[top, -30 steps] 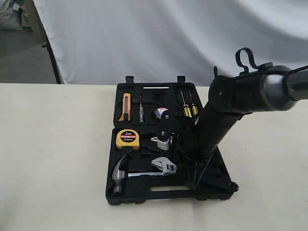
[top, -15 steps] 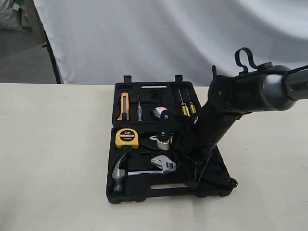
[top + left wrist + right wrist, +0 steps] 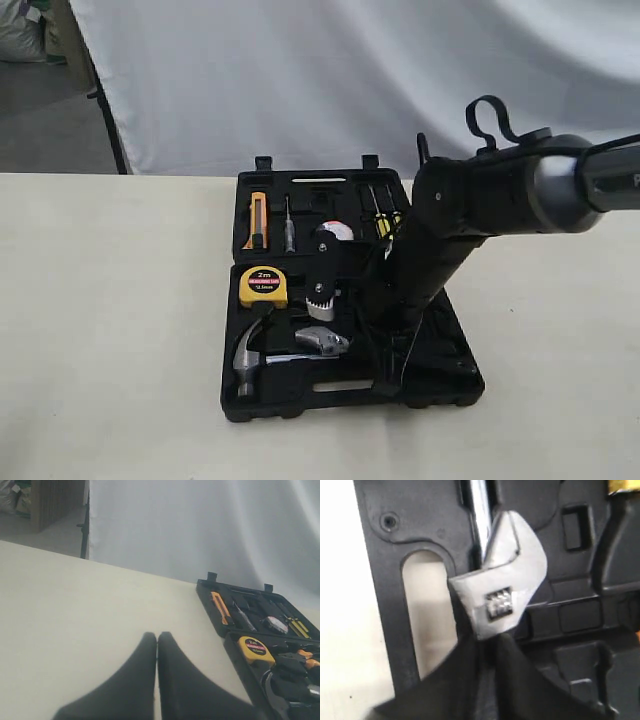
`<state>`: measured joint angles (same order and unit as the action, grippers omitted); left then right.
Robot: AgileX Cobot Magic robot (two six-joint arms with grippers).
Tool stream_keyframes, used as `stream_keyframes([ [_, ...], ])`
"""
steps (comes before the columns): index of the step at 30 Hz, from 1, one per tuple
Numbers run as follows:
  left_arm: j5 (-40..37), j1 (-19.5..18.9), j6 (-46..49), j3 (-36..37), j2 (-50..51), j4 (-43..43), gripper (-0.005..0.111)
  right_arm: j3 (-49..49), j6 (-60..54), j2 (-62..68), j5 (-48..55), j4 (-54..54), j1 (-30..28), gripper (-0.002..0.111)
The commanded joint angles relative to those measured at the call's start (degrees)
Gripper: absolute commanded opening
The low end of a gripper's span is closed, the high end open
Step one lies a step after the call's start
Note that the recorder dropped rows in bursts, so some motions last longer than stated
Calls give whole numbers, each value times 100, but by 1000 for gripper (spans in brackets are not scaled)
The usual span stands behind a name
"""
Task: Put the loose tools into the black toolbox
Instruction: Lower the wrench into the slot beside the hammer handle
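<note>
The black toolbox (image 3: 450,372) lies open on the table, both halves facing up. My right gripper (image 3: 352,342) reaches into the near half and is closing on the handle of a silver adjustable wrench (image 3: 321,342). In the right wrist view the wrench head (image 3: 502,592) sticks out past the gripper (image 3: 488,641), above the toolbox recesses (image 3: 580,645) and beside the handle slot (image 3: 427,620). My left gripper (image 3: 157,637) is shut and empty over bare table, left of the toolbox (image 3: 210,605); the exterior view does not show it.
Seated in the box are a yellow tape measure (image 3: 264,287), a hammer (image 3: 247,362), an orange utility knife (image 3: 258,220), a small screwdriver (image 3: 289,225), a tape roll (image 3: 334,232) and yellow-handled screwdrivers (image 3: 378,216). A white cloth (image 3: 300,80) hangs behind the table.
My right arm has swung left, carrying the wrench head leftward towards the hammer's shaft. The toolbox slid slightly left on the table.
</note>
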<state>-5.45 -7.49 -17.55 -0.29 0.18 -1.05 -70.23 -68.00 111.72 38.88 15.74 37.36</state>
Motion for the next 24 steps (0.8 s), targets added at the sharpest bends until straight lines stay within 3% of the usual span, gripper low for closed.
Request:
stream_keyframes([
  [1, 41, -145, -27, -15, -18, -25, 1, -42, -60, -65, -394, -43, 6, 0],
  [24, 41, -145, -27, -15, -18, -25, 1, -30, -272, 331, -1296, -43, 6, 0],
])
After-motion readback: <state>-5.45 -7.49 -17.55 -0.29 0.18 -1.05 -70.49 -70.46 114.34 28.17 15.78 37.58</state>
